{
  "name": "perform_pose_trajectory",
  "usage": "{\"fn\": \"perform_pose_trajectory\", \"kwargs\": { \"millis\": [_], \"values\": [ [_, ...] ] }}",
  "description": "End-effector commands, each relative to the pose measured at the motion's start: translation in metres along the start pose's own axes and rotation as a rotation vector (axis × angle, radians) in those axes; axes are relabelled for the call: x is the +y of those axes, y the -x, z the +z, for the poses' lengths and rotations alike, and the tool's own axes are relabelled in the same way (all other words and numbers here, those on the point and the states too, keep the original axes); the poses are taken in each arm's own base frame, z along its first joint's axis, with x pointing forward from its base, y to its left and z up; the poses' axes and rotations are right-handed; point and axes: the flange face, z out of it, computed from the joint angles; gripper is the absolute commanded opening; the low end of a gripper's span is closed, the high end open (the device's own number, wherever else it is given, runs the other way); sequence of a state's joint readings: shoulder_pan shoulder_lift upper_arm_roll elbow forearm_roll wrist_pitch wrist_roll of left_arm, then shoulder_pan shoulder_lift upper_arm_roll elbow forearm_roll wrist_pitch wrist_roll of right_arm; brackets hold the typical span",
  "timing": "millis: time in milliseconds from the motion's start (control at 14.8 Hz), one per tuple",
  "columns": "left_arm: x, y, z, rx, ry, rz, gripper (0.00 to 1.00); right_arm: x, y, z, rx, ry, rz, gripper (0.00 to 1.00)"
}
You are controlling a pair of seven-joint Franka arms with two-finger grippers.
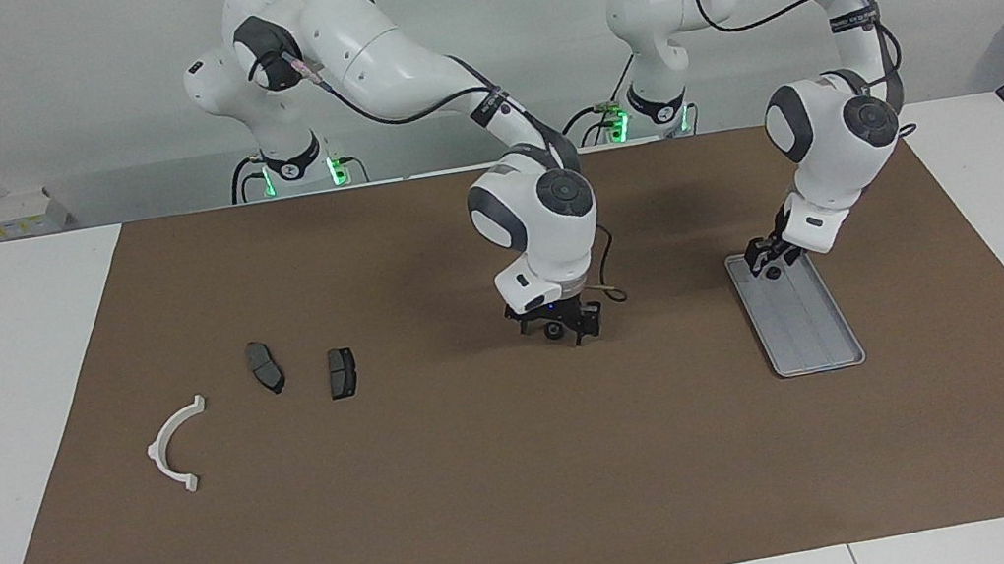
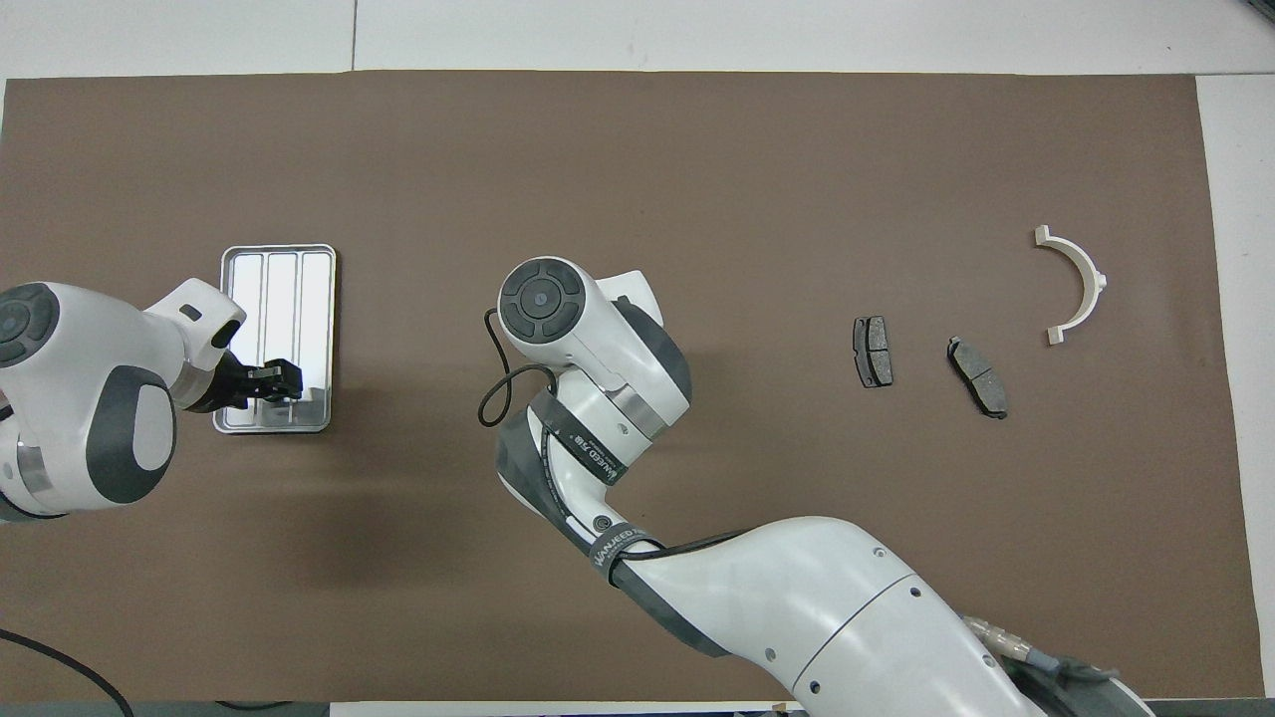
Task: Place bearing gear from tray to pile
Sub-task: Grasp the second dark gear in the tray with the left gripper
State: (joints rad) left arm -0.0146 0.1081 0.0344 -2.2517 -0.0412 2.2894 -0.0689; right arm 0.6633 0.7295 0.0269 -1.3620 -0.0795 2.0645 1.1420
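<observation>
The silver ridged tray (image 1: 814,335) (image 2: 281,269) lies toward the left arm's end of the table. My left gripper (image 1: 770,265) (image 2: 279,380) is down in the tray's end nearer to the robots. The pile lies toward the right arm's end: a white semicircular bracket (image 1: 176,445) (image 2: 1076,289) and two dark brake pads (image 1: 265,366) (image 1: 341,373) (image 2: 873,352) (image 2: 978,376). My right gripper (image 1: 558,325) hangs open and holds nothing, low over the middle of the mat. In the overhead view its own wrist hides it.
A brown mat (image 1: 495,502) covers most of the white table. The right arm (image 2: 598,378) stretches across the mat's middle, between the tray and the pile. A loop of black cable (image 2: 498,388) hangs beside its wrist.
</observation>
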Motion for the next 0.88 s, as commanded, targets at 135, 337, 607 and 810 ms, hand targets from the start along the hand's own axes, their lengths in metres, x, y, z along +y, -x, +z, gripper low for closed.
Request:
{"fn": "perform_pose_trajectory", "kwargs": {
  "millis": [135,337,607,810],
  "values": [
    [-0.004,0.003,0.012,0.023,-0.004,-0.003,0.61,-0.003,-0.009,-0.002,-0.007,-0.025,0.093,0.95],
    [-0.005,0.002,0.017,0.026,-0.005,-0.003,0.61,-0.003,-0.008,-0.002,-0.05,-0.043,0.123,0.92],
    [-0.004,0.002,0.018,0.025,-0.005,-0.002,0.6,-0.005,-0.007,-0.003,-0.062,-0.056,0.13,0.87],
    [-0.004,0.002,0.018,0.025,-0.005,-0.002,0.57,-0.005,-0.004,-0.001,-0.055,-0.07,0.128,0.82]
  ]
}}
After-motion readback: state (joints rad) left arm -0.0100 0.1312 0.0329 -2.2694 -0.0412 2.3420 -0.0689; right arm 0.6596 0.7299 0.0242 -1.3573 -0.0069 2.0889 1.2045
